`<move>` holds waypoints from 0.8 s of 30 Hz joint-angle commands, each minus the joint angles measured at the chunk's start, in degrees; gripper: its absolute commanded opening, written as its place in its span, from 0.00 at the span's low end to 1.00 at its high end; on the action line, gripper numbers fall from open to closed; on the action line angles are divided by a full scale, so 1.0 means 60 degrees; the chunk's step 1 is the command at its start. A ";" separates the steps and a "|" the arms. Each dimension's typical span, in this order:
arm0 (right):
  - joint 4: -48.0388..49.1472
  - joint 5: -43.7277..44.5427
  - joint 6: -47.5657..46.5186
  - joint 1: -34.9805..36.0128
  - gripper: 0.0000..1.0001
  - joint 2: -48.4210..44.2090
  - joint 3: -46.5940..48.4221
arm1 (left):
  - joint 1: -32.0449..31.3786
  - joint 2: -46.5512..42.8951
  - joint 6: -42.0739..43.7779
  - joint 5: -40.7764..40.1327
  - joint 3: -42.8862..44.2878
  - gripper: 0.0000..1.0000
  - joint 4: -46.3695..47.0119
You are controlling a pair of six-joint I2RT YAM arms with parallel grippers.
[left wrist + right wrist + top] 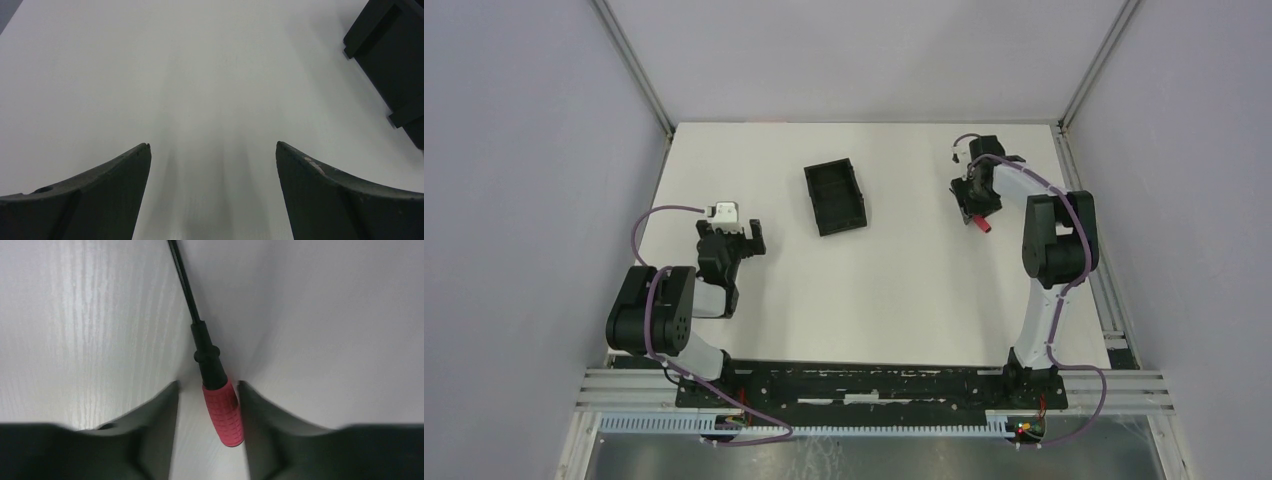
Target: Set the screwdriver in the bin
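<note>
Red marks the handle of the screwdriver (205, 356), which lies flat on the white counter (904, 300) at its far right part, well apart from the bin (816, 202). The step in hand is the grasp: the right gripper (207, 385) is down at the counter with the handle between its fingers (280, 440). In the right wrist view the jaws stand partly apart. One finger looks to be touching the handle's side or just beside it, while a strip of bare counter shows between the handle and the other finger. So the tool is bracketed, not clamped. The thin black shaft runs away from the gripper toward the top of that view, and the handle sits a little askew to the fingers rather than square between them.

The left gripper (213, 144) hovers over bare counter on the left, jaws wide apart and holding nothing. A corner of the bin shows at the edge of its wrist view.

The next move likely calls for the right jaws to come together on the handle until both fingers bear on it. After that would come a straight lift, a carry leftward to over the bin, and a release low inside its walls. Because the handle is slim, round and off-centre, it may roll or swing as the fingers meet it.
</note>
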 commanded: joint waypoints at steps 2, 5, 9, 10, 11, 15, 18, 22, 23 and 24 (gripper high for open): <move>0.0494 -0.0336 -0.0225 -0.0071 0.23 0.0175 -0.0451 | -0.0010 -0.0216 -0.0327 -0.0136 -0.0003 1.00 0.0529; 0.0144 -0.0275 -0.0257 -0.0076 0.00 -0.0134 -0.0179 | -0.0010 -0.0216 -0.0327 -0.0137 -0.0003 1.00 0.0529; -0.1194 0.0112 0.0076 -0.0080 0.00 -0.0860 0.0957 | -0.0010 -0.0216 -0.0327 -0.0140 -0.0003 1.00 0.0533; -0.1673 0.0156 0.0293 -0.0114 0.00 -0.0997 0.1458 | -0.0010 -0.0216 -0.0327 -0.0147 -0.0003 1.00 0.0529; -0.2338 0.0070 0.0550 -0.0175 0.00 -0.1058 0.1944 | -0.0010 -0.0216 -0.0327 -0.0141 -0.0003 1.00 0.0529; -0.3812 -0.0153 0.1211 -0.0271 0.00 -0.1316 0.3629 | -0.0010 -0.0217 -0.0327 -0.0135 -0.0003 1.00 0.0529; -0.3569 -0.0244 0.1994 -0.0315 0.00 -0.1637 0.3686 | -0.0010 -0.0209 -0.0327 -0.0139 -0.0003 1.00 0.0540; -0.2856 -0.0981 0.2725 -0.0227 0.00 -0.1763 0.3204 | -0.0010 -0.0216 -0.0327 -0.0145 -0.0003 1.00 0.0529; -0.2485 -0.1197 0.2899 -0.0030 0.00 -0.1803 0.3057 | -0.0006 -0.0216 -0.0327 -0.0137 -0.0003 1.00 0.0529; -0.2162 -0.1222 0.3063 0.0297 0.00 -0.1875 0.2937 | -0.0010 -0.0216 -0.0327 -0.0141 -0.0003 1.00 0.0529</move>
